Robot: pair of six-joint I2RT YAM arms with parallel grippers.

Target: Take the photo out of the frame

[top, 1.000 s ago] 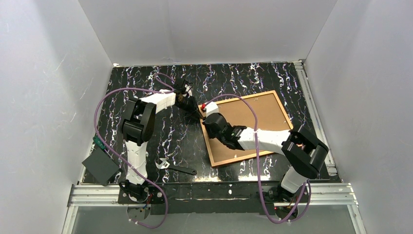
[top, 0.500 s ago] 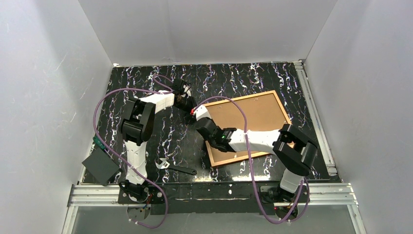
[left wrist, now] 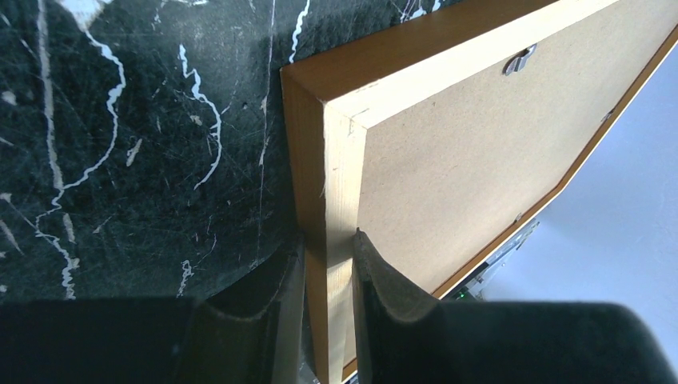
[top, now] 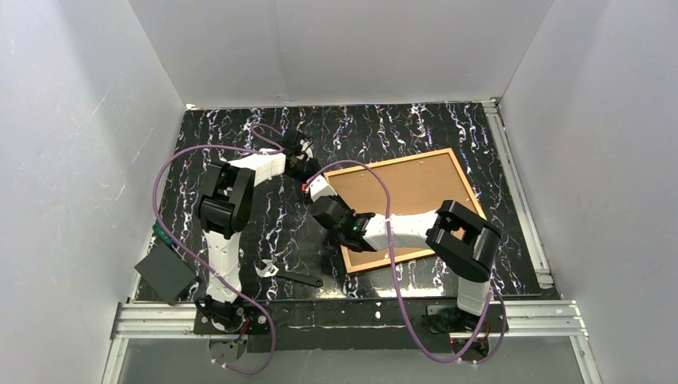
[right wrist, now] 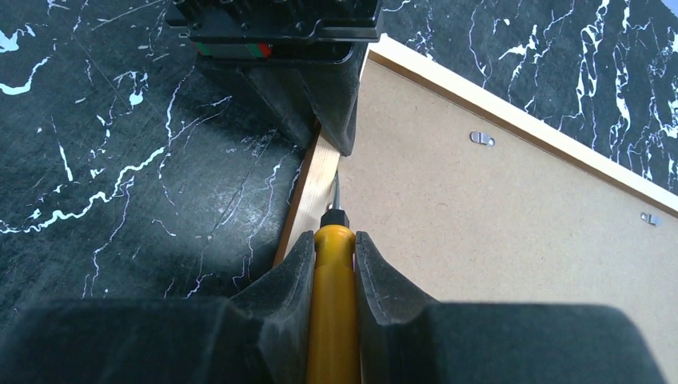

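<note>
The frame lies face down on the black marbled table. The photo's tan board back faces up and its picture side is hidden. My left gripper is shut on the frame's rail at the far left corner. In the left wrist view its fingers straddle the rail. My right gripper is shut on a yellow-handled screwdriver. The screwdriver's tip rests at the seam between rail and board, just short of the left gripper.
Small metal clips sit along the board's edge. A wrench lies near the table's front edge. A black flat object rests at the front left. White walls close in on three sides.
My right arm has shifted slightly left, with the screwdriver at the frame's left rail beside the left gripper. The left gripper and the frame have stayed put.
</note>
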